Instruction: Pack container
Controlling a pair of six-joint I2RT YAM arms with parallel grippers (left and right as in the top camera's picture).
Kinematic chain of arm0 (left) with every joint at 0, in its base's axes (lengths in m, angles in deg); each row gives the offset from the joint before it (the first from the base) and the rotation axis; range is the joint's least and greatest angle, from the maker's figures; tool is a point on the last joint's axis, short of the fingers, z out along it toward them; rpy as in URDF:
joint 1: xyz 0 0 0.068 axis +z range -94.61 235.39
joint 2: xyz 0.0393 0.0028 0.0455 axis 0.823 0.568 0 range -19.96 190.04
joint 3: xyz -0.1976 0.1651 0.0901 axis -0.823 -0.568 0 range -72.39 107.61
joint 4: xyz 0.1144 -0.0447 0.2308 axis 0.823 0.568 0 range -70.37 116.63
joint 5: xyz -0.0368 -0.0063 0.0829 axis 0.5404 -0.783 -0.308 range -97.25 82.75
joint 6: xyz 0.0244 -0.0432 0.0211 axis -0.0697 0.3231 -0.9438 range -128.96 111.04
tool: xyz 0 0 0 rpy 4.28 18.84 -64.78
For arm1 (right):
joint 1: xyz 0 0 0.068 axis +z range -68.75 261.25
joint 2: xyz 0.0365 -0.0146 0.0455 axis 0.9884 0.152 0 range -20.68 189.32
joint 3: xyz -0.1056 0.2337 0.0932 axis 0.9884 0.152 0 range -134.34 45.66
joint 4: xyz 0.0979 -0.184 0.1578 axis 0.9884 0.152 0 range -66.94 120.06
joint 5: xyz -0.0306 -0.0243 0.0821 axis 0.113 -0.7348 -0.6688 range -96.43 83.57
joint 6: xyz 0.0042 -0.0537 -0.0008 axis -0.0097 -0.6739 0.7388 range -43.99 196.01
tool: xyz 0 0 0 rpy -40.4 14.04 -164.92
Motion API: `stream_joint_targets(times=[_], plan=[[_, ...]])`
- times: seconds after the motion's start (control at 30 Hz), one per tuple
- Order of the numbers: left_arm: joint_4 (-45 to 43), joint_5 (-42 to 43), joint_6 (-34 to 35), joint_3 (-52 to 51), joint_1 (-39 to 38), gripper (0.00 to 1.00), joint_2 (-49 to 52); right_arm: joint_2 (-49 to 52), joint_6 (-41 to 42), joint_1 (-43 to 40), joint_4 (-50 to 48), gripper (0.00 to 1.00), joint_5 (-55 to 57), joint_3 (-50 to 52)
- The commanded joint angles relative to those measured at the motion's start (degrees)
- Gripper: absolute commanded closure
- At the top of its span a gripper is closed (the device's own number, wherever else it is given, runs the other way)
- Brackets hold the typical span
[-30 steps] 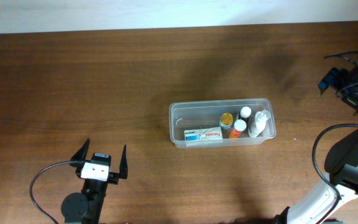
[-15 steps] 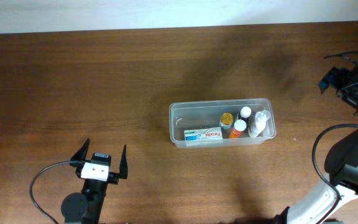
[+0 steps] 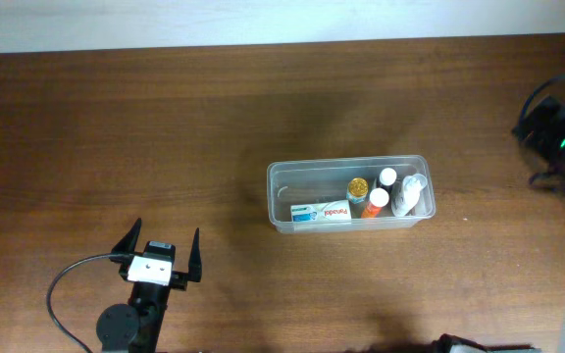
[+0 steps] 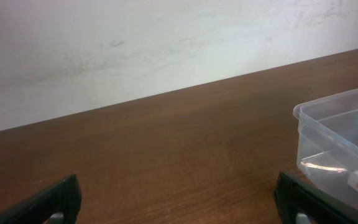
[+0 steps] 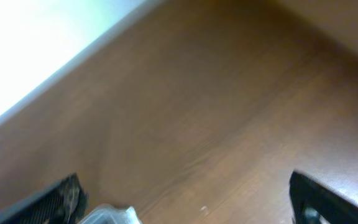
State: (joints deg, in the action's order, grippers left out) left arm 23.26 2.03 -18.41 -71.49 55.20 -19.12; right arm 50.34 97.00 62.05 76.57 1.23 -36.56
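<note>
The clear plastic container (image 3: 307, 183) stands near the middle of the table. In it lie a white-and-blue box (image 3: 322, 212), a yellow-capped bottle (image 3: 358, 186), an orange bottle (image 3: 375, 203) and white bottles (image 3: 410, 193). My left gripper (image 3: 162, 253) is open and empty at the front left, well apart from the container. In the left wrist view its fingers (image 4: 179, 205) are spread, with the container (image 4: 328, 124) at the right. My right gripper (image 3: 539, 123) is blurred at the far right edge. Its wrist view shows open, empty fingers (image 5: 185, 199) and a container corner (image 5: 114, 214).
The brown wooden table (image 3: 165, 127) ends at a white wall along the far edge (image 3: 263, 20). A black cable (image 3: 67, 289) loops beside the left arm's base at the front left.
The right arm has swung at the right edge and is now blurred, with its lower part out of view. The left arm and the container have not moved.
</note>
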Motion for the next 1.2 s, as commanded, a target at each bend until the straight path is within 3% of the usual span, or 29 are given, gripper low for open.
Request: stream_joint_targets(times=[0.0, 0.17, 0.53, 0.83, 1.17], plan=[[0.0, 0.8, -0.5, -0.4, 0.2, 0.01, -0.5, -12.9, -1.6, 6.3, -8.3, 0.02, 0.8, 13.9], [0.0, 0.9, -0.5, -0.4, 0.2, 0.01, -0.5, -31.8, -5.8, 15.0, -22.3, 0.02, 0.8, 33.3], [0.0, 0.9, -0.5, -0.4, 0.2, 0.01, -0.5, -59.9, -5.7, 19.9, -44.3, 0.02, 0.3, 61.9], [0.0, 0.8, -0.5, -0.4, 0.2, 0.01, -0.5, -68.4, -5.8, 22.3, -58.0, 0.02, -1.3, 74.2], [0.0, 0.9, -0.5, -0.4, 0.2, 0.01, -0.5, -70.8, -6.6, 22.2, -59.1, 0.02, -1.9, 79.5]])
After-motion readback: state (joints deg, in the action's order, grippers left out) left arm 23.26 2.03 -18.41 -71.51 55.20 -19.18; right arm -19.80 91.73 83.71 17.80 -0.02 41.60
